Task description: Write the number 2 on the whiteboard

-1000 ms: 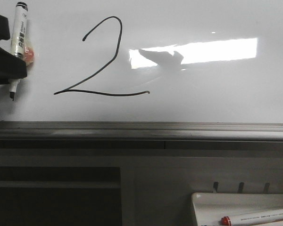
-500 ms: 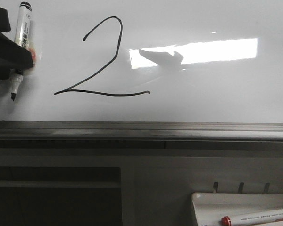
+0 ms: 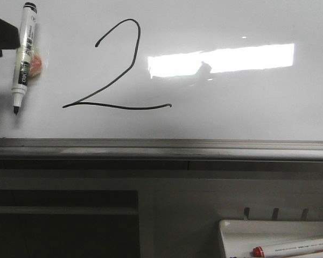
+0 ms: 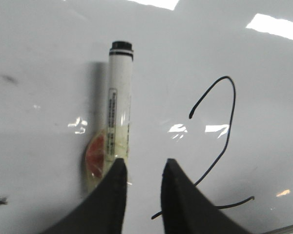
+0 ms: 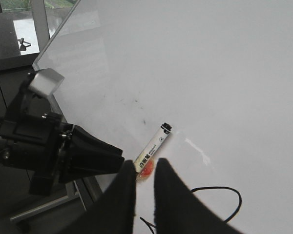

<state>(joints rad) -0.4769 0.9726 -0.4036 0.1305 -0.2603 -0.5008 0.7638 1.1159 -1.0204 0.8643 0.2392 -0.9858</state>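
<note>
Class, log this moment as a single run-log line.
number 2: drawn on whiteboard | black marker: lying on board, released | left end effector: open, beside marker | right end effector: open, empty

The left gripper (image 3: 1,37) is cut off by the front view's left edge, so only its fingertips are in sight there. In the left wrist view, the black marker's (image 4: 118,109) tip is hidden behind a finger (image 4: 115,195). The red-capped marker (image 3: 293,248) and its tray (image 3: 229,228) run off the frame's corner. The print on the red-capped marker is too small to read.

Office or classroom: whiteboard (image 3: 247,107), marker tray (image 3: 242,228).
</note>
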